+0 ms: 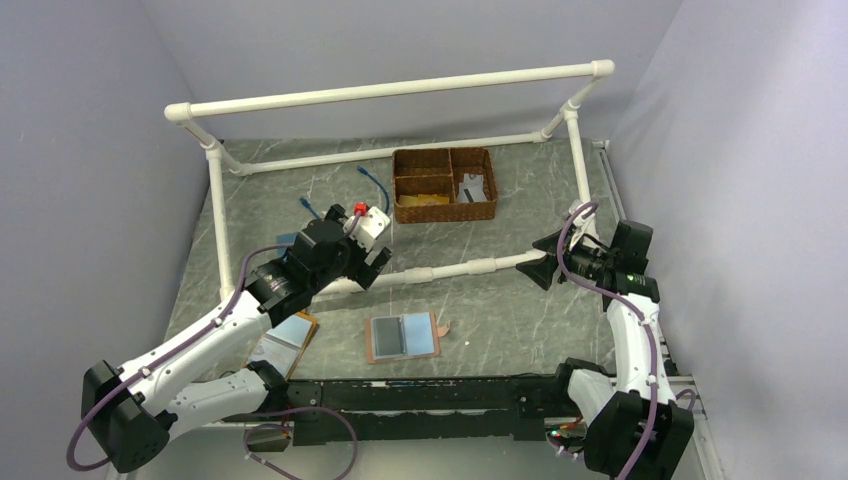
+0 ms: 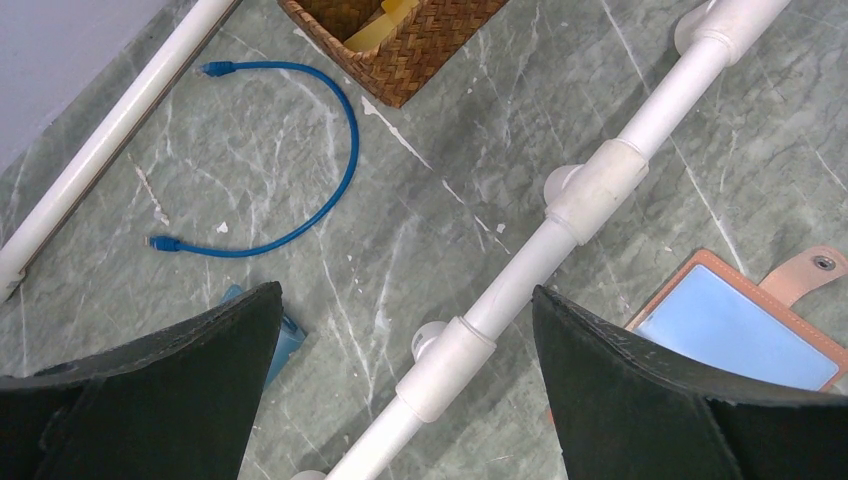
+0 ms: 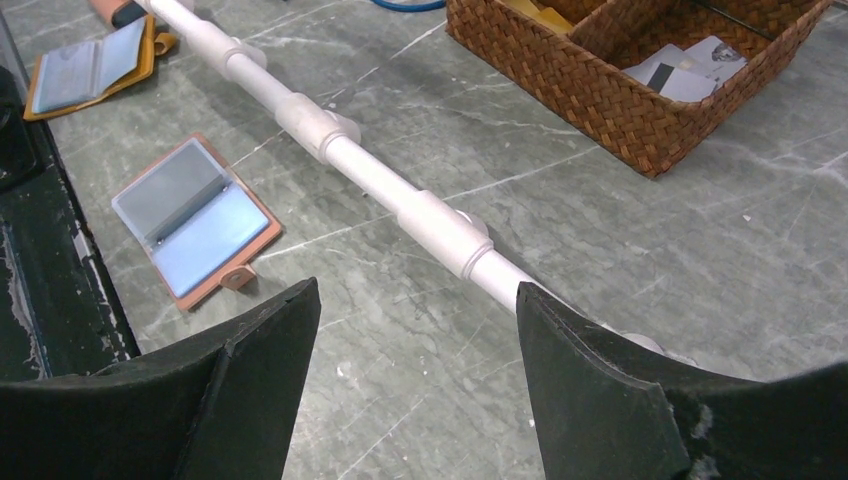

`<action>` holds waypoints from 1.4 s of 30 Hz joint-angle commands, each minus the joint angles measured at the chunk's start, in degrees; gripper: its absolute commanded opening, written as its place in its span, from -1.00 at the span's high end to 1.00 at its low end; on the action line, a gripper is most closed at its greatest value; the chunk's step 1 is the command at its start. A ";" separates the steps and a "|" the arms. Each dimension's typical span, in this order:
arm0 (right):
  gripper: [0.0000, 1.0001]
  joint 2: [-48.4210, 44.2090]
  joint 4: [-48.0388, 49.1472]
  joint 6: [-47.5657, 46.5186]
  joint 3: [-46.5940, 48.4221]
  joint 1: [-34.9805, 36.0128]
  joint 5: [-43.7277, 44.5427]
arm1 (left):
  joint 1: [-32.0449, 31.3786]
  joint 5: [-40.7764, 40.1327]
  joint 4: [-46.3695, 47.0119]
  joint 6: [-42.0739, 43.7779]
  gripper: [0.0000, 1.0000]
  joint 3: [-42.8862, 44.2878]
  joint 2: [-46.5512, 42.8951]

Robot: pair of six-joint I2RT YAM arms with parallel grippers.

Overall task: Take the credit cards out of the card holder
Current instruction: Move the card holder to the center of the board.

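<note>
The card holder (image 1: pixel 403 337) lies open and flat on the table near the front middle, reddish-brown with grey-blue lining up. It also shows in the left wrist view (image 2: pixel 735 325) and the right wrist view (image 3: pixel 195 215). I cannot tell whether cards sit in its pockets. Yellowish-tan credit cards (image 1: pixel 425 199) lie in the wicker basket (image 1: pixel 480 211), and they show in the left wrist view (image 2: pixel 380 25). My left gripper (image 1: pixel 377 262) is open and empty above the white pipe (image 2: pixel 590 190), behind and left of the holder. My right gripper (image 1: pixel 546 269) is open and empty, far right of the holder.
A white pipe frame (image 1: pixel 400 88) surrounds the work area, with its low bar (image 1: pixel 460 270) crossing just behind the holder. An orange-rimmed panel (image 1: pixel 283 340) lies front left. A blue cable (image 2: pixel 300 150) and a small blue block (image 2: pixel 288 335) lie at the back left. Grey cards (image 3: pixel 685 70) sit in the basket's right compartment.
</note>
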 commanded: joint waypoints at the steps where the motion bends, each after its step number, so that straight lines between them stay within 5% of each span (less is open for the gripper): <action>1: -0.49 0.29 0.57 -1.50 2.30 -0.23 -1.57 | 0.23 0.85 0.82 -1.26 -0.99 2.51 -0.98; 42: -0.49 0.37 -1.53 -3.14 3.40 -0.24 -1.01 | 0.37 1.53 0.60 -1.57 -0.98 2.64 -0.72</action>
